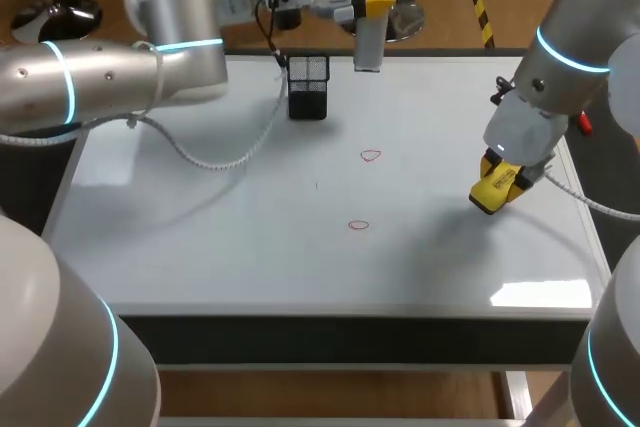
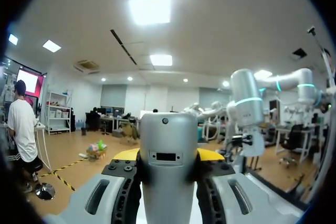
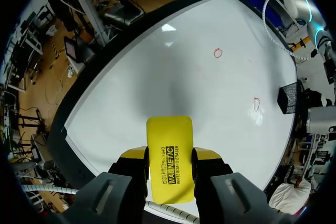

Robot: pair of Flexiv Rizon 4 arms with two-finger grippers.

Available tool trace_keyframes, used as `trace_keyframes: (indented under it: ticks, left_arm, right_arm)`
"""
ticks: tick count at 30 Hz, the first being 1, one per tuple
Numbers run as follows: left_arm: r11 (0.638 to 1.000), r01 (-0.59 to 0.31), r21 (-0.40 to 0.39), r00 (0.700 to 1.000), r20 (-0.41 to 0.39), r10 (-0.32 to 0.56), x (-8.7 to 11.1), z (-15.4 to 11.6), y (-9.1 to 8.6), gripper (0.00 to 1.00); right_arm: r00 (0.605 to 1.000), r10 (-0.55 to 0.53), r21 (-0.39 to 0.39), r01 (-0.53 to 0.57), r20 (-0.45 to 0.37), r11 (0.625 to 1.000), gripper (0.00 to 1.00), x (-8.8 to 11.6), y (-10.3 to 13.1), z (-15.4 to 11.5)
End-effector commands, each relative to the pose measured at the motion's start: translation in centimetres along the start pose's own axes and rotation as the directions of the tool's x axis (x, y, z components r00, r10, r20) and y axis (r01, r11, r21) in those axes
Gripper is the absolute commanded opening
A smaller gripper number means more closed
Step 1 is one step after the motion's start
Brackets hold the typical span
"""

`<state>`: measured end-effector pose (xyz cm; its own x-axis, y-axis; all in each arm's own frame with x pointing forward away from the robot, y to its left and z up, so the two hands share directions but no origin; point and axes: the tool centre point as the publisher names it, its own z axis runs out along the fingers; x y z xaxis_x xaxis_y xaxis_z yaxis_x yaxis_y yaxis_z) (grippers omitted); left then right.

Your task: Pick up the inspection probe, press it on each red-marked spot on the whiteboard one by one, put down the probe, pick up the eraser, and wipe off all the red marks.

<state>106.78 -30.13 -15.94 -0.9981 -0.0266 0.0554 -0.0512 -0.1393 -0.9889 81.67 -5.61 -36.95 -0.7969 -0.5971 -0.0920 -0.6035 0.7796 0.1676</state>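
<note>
Right pincer (image 3: 169, 160) clamps the eraser (image 3: 169, 135) at 3 o'clock, ready to wipe the marks (image 1: 371, 155); left pincer (image 2: 168, 157), at 12, apparently grips the probe (image 1: 368, 47), held clear, still moving.

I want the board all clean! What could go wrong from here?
The right gripper holds the eraser off to the side of the far red mark and the near red mark, so a wipe could miss one. The left gripper holds the probe at the whiteboard's back edge, close to the mesh holder; setting it down might knock that over.
</note>
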Motion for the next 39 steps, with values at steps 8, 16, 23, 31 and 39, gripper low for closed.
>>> trace_keyframes:
  ticks: [8,16,23,31,39]
  left_arm:
    - [1.0,0.017,-0.009,0.997,-0.08,-0.018,-3.2,-0.2,0.6,0.0]
    - [1.0,0.023,-0.014,0.995,-0.099,-0.025,-4.2,-0.7,1.2,0.0]
    - [0.999,0.026,-0.018,0.994,-0.105,-0.028,-4.3,-0.9,1.3,0.0]
    - [0.999,0.026,-0.018,0.994,-0.105,-0.028,-4.3,-0.9,1.3,0.0]
    - [0.999,0.026,-0.018,0.994,-0.105,-0.028,-4.3,-0.9,1.3,0.0]
  right_arm:
    - [1.0,-0.001,0.003,0.001,-0.003,1.0,0.0,0.0,0.0,0.0]
    - [1.0,-0.001,0.003,0.001,-0.003,1.0,0.0,0.0,0.0,0.0]
    - [1.0,-0.001,0.003,0.001,-0.003,1.0,0.0,0.0,0.0,0.0]
    - [1.0,-0.001,0.003,0.001,-0.003,1.0,0.0,0.0,0.0,0.0]
    - [1.0,-0.001,0.003,0.001,-0.003,1.0,0.0,0.0,0.0,0.0]
